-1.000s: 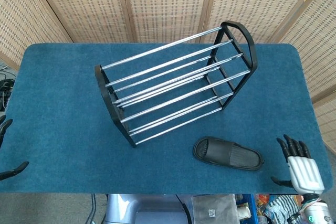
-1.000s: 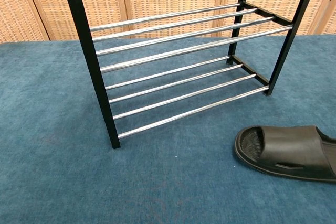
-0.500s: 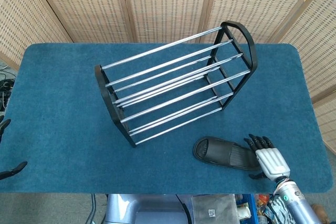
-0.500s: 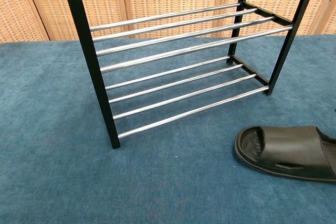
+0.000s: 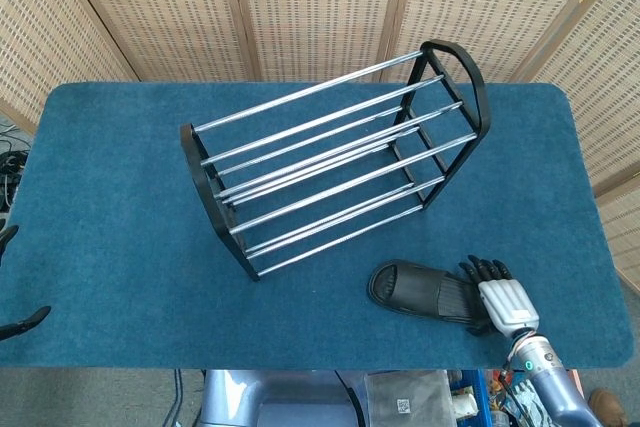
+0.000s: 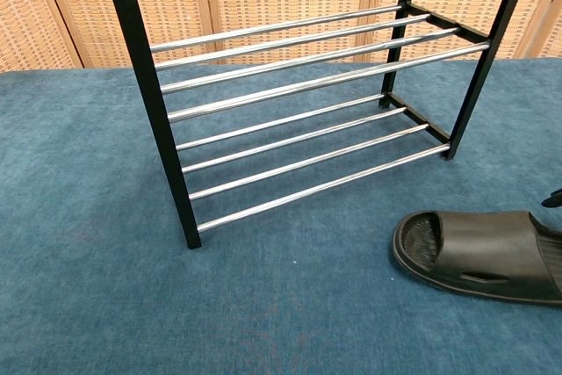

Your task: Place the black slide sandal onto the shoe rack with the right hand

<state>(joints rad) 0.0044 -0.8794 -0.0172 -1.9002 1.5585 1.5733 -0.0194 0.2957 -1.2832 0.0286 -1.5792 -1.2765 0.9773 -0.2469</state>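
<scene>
The sandal lies flat on the desk in front of the rack. It looks light, rubbery and bendy; the strap is the best hold. The right hand, fingers spread, holds nothing, reaching over its heel end

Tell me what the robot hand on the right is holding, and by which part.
Nothing: the right robot hand lies over the heel end of the black sandal, which is flat on the table; no closed grip shows.
</scene>
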